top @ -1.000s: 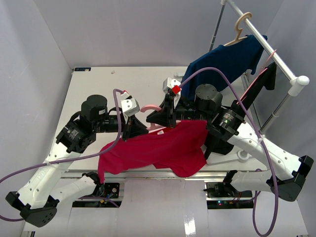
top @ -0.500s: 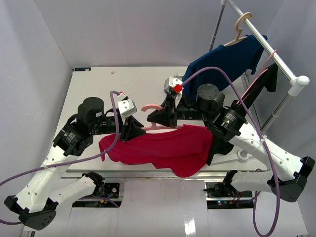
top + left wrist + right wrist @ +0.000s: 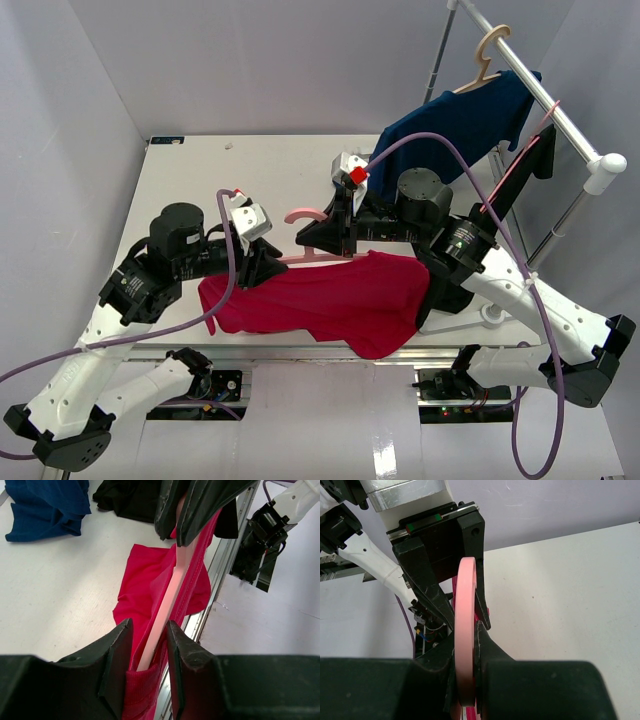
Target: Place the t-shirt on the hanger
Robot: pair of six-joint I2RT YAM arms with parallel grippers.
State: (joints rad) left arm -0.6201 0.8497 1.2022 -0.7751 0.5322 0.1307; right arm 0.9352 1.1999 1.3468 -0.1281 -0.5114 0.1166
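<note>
Hanger [image 3: 310,258] runs left-right across frame centre, t-shirt [image 3: 330,300] draped below it over the tabletop's [image 3: 200,170] lower edge; right pincer [image 3: 335,245] clamped at its neck, left pincer [image 3: 263,268] part open around cloth and its left end.

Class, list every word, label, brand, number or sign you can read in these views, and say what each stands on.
No text can be read in any view.
The t-shirt: no print or label showing.
The hanger: plain pink, unmarked.
The navy shirt: unmarked.
The red tab on the right wrist: too small to show any characters.
</note>
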